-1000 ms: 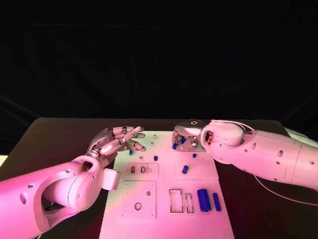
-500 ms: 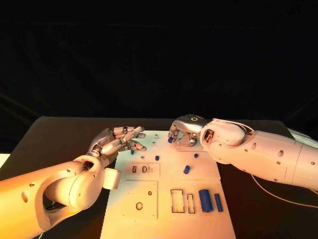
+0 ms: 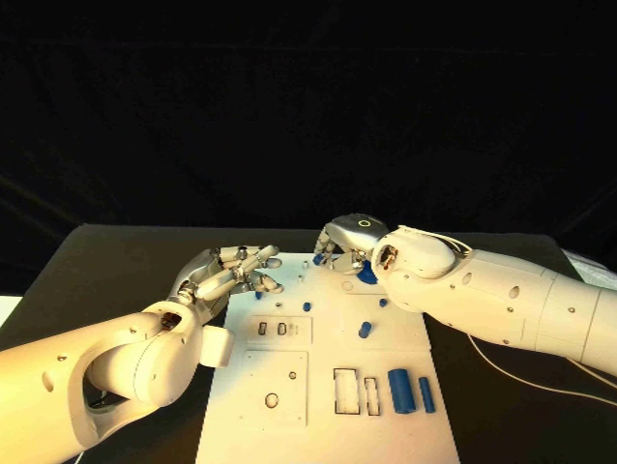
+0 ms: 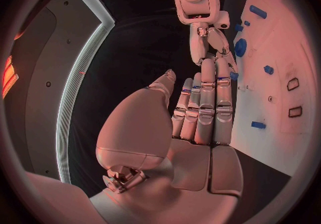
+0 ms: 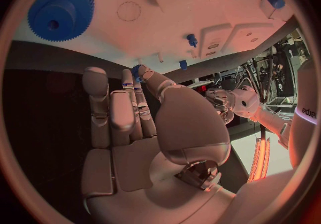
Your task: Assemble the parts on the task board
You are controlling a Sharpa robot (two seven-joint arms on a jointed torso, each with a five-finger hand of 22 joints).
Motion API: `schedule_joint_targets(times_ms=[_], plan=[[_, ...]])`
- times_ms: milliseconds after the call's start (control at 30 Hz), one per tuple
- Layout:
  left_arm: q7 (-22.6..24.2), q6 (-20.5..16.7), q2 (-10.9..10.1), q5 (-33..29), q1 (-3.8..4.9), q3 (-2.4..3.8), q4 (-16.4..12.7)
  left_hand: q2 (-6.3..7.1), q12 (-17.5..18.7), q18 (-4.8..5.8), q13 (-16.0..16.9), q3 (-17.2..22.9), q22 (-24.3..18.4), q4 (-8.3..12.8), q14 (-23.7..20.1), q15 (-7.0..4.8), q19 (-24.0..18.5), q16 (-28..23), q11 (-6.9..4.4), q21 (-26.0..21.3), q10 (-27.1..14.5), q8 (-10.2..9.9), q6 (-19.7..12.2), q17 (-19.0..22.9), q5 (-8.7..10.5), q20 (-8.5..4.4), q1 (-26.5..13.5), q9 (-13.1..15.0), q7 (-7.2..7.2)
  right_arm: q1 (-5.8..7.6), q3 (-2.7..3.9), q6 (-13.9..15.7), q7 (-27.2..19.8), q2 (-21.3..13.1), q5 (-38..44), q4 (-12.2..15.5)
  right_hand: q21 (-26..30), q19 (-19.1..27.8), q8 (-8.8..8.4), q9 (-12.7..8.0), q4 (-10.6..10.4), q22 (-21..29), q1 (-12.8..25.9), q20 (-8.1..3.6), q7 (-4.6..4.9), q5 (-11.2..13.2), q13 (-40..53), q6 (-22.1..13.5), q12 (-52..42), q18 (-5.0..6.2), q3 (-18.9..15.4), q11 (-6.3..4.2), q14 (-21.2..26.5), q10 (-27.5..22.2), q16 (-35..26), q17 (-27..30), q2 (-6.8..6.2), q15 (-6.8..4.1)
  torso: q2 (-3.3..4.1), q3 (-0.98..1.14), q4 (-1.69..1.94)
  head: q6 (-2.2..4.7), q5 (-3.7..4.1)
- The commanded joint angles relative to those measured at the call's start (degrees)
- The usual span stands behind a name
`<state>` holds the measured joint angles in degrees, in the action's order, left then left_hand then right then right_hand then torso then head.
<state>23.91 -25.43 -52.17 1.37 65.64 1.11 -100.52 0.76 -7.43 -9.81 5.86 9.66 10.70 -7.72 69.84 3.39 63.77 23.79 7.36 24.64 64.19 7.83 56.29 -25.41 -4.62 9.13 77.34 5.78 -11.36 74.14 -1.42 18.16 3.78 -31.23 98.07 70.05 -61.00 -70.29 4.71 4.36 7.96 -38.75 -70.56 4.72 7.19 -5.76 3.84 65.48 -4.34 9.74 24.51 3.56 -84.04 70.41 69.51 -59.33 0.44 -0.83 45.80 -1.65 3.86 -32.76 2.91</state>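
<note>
one white task board (image 3: pixel 323 387), black table (image 3: pixel 100 261)

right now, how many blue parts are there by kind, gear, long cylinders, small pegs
gear: 1
long cylinders: 2
small pegs on the task board, as far as the head view shows: 4
small peg pinched by the right hand: 1
total: 8

Right hand (image 3: pixel 339 253) drawn back toward far board edge, baring blue gear (image 3: pixel 367 272) beneath.
</note>
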Motion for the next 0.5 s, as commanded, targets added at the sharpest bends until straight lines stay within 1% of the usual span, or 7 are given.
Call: schedule_joint_targets(times_ms=[33, 233, 300, 500], plan=[[0.5, 0.3, 0.1, -0.2, 0.16, 0.04, -0.2, -0.33, 0.3, -0.53, 0.1, 0.1, 0.1, 0.3, -0.3, -0.03, -0.4, 0.2, 0.08, 0.3, -0.3, -0.3, -0.2, -0.1, -0.08, 0.15, 0.1, 0.1, -0.01, 0.04, 0.0, 1.1, 1.4, 0.9, 1.4, -0.9, -0.2, 0.1, 0.4, 0.7, -0.4, -0.1, 0.5, -0.1, -0.05, -0.1, 0.0, 0.3, 0.2, -0.84, -0.1, 0.05, -1.7, 0.5, 0.2, 0.0, -0.1, -0.37, 0.16, -0.02, 0.12, -0.08, -0.06], [0.5, 0.3, 0.0, -0.2, 0.31, 0.04, -0.2, -0.32, 0.3, -0.53, 0.1, 0.1, 0.1, 0.3, -0.3, -0.04, -0.4, 0.2, 0.08, 0.3, -0.3, -0.3, -0.2, -0.1, -0.07, 0.15, 0.1, 0.1, -0.01, 0.0, -0.08, 1.1, 1.5, 2.3, 1.6, -2.5, -0.2, 0.2, 0.33, 0.7, -0.6, -0.1, 0.6, -0.09, -0.03, -0.1, 0.0, 0.3, 0.3, -0.83, -0.1, 0.07, -1.7, 0.5, 0.1, 0.1, -0.22, -0.36, 0.34, -0.06, 0.34, -0.03, 0.02], [0.4, 0.4, 0.0, -0.2, 0.38, 0.04, -0.3, -0.31, 0.3, -0.53, 0.1, 0.1, 0.1, 0.3, -0.3, -0.04, -0.4, 0.3, 0.08, 0.3, -0.3, -0.3, -0.2, -0.1, -0.07, 0.15, 0.2, 0.1, 0.0, -0.02, -0.13, 1.0, 1.4, 2.8, 1.6, -3.0, -0.2, 0.2, 0.33, 0.7, -0.6, -0.1, 0.6, -0.09, -0.03, -0.1, 0.0, 0.3, 0.3, -0.83, -0.1, 0.07, -1.7, 0.5, 0.1, 0.1, -0.22, -0.36, 0.42, -0.04, 0.27, 0.03, -0.13], [0.3, 0.5, 0.0, -0.2, 0.5, 0.04, -0.3, -0.31, 0.3, -0.53, 0.1, 0.1, 0.1, 0.3, -0.3, -0.04, -0.4, 0.3, 0.08, 0.3, -0.3, -0.3, -0.2, -0.1, -0.07, 0.15, 0.2, 0.1, 0.0, -0.08, -0.24, 0.6, 1.2, 3.7, 1.6, -3.8, -0.4, 0.2, 0.27, 0.7, -0.8, -0.2, 0.8, -0.08, -0.01, -0.1, 0.0, 0.2, 0.4, -0.84, 0.0, 0.09, -1.7, 0.4, 0.2, 0.1, -0.35, -0.34, 0.47, -0.04, 0.22, -0.03, -0.22]])
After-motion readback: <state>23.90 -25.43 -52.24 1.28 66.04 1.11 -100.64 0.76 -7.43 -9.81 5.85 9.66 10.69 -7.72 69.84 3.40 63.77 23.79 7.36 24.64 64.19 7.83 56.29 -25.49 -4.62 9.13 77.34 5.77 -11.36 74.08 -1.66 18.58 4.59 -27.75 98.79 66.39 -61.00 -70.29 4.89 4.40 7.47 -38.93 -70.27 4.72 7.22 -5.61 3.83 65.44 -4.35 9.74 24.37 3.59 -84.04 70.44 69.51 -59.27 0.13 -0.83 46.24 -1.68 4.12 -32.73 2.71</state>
